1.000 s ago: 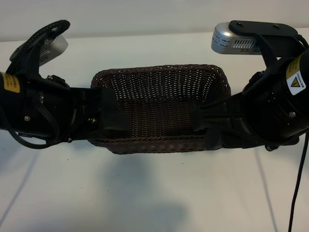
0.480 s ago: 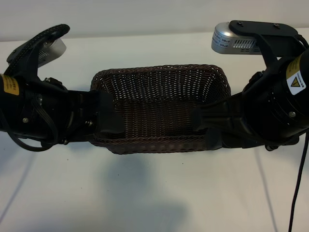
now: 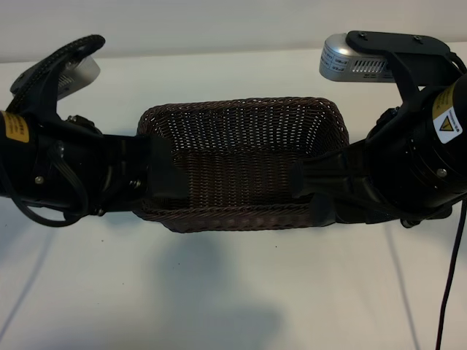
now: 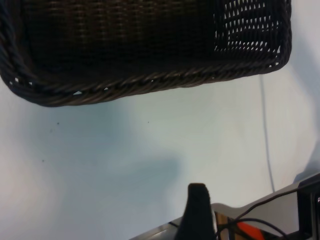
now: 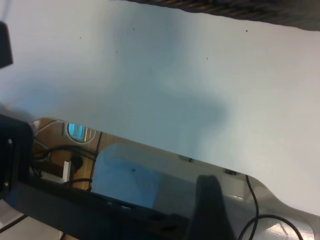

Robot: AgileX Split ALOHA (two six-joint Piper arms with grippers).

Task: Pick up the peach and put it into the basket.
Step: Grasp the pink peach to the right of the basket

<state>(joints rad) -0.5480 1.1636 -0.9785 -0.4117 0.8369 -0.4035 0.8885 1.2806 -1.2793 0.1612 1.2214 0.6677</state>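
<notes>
The dark brown wicker basket [image 3: 241,117] stands in the middle of the white table, and what shows of its inside holds nothing. The peach is out of view in every frame. My left gripper [image 3: 168,179] reaches over the basket's left end; my right gripper [image 3: 306,191] hangs over its right end. Both stand open with nothing between their fingers. In the left wrist view one dark finger [image 4: 197,205] shows over bare table, with the basket's braided rim [image 4: 150,82] beyond it. The right wrist view shows one finger [image 5: 210,205] and a strip of the basket's edge [image 5: 250,10].
The white table [image 3: 233,292] stretches in front of the basket, shadowed by the arms. A black cable [image 3: 449,292] hangs at the right. In the wrist views the table's edge [image 5: 165,152] shows, with cables and equipment below it.
The left arm has shifted slightly over the basket's left end. The right arm and the basket have not moved.
</notes>
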